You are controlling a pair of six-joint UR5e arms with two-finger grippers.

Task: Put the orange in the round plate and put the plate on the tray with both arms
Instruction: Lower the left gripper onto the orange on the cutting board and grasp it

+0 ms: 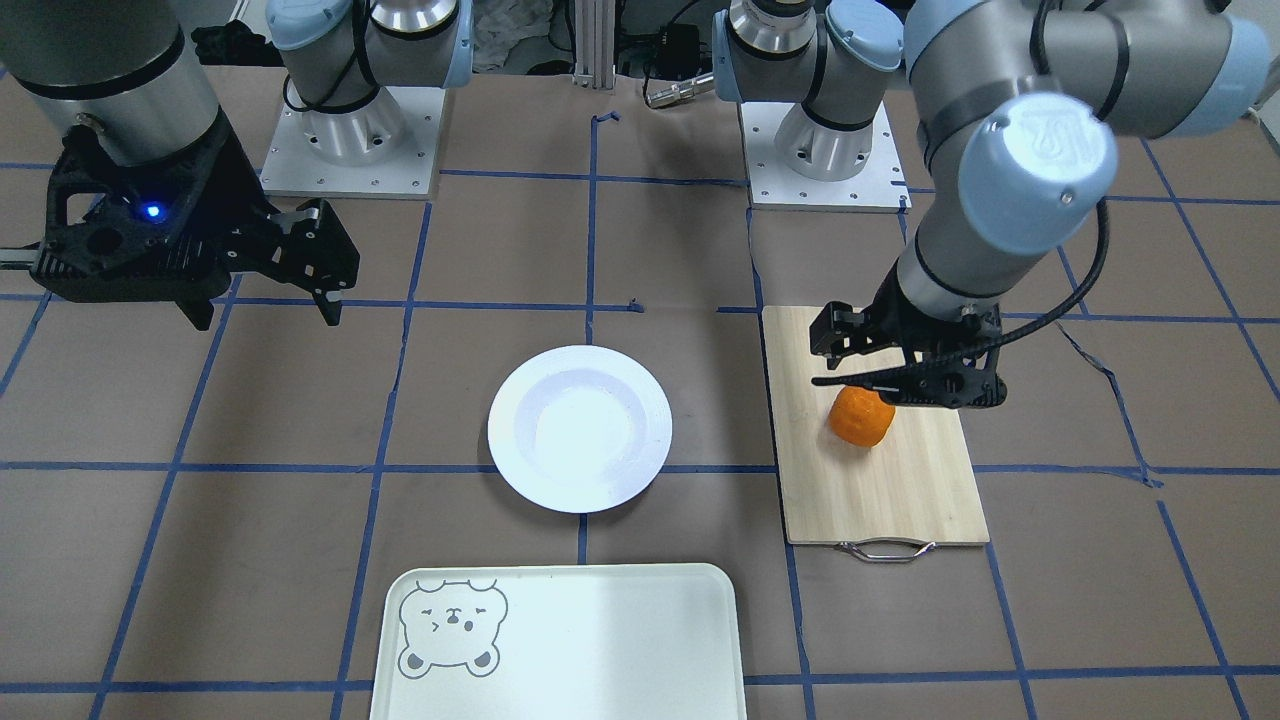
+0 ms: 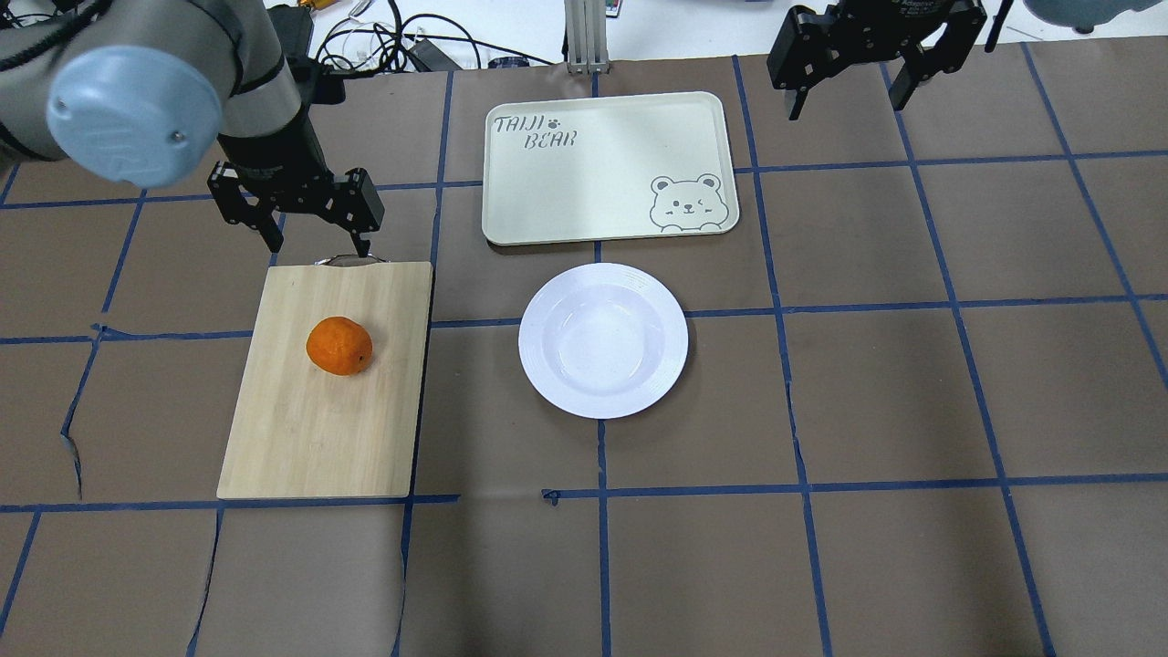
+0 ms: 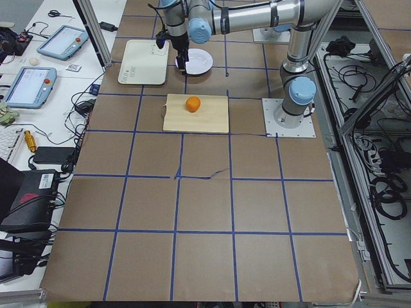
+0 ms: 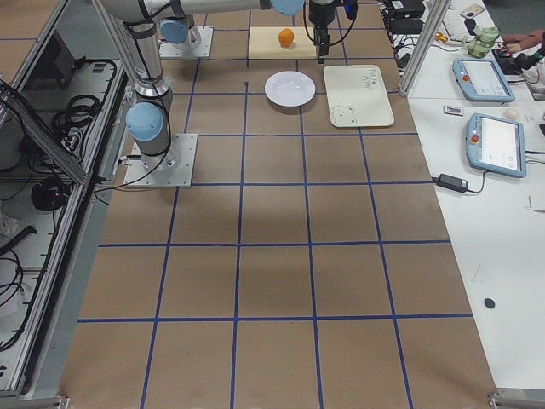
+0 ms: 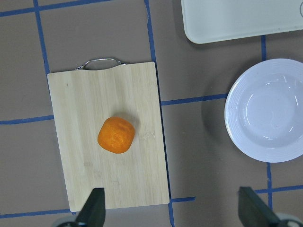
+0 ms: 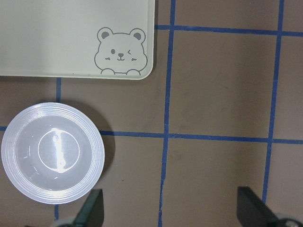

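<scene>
The orange (image 2: 338, 346) (image 1: 861, 416) lies on a bamboo cutting board (image 2: 310, 429). My left gripper (image 2: 318, 248) (image 1: 905, 385) hangs open in the air over the board, holding nothing. In its wrist view the orange (image 5: 116, 135) sits ahead of the wide-apart fingertips (image 5: 94, 210). The round plate (image 2: 602, 339) (image 1: 580, 428) (image 5: 265, 109) is white and empty at mid-table. The tray (image 2: 593, 173) (image 1: 560, 640) lies just beyond it, bare. My right gripper (image 2: 849, 102) (image 1: 265, 318) hovers open, high beside the tray's bear corner, seeing the plate (image 6: 51, 158) and the tray (image 6: 57, 38).
The cutting board (image 1: 900, 480) has a metal handle (image 2: 349, 260) facing away from the robot. Brown paper with blue tape lines covers the table. Tablets and cables lie on a side bench (image 3: 38, 77) beyond the tray.
</scene>
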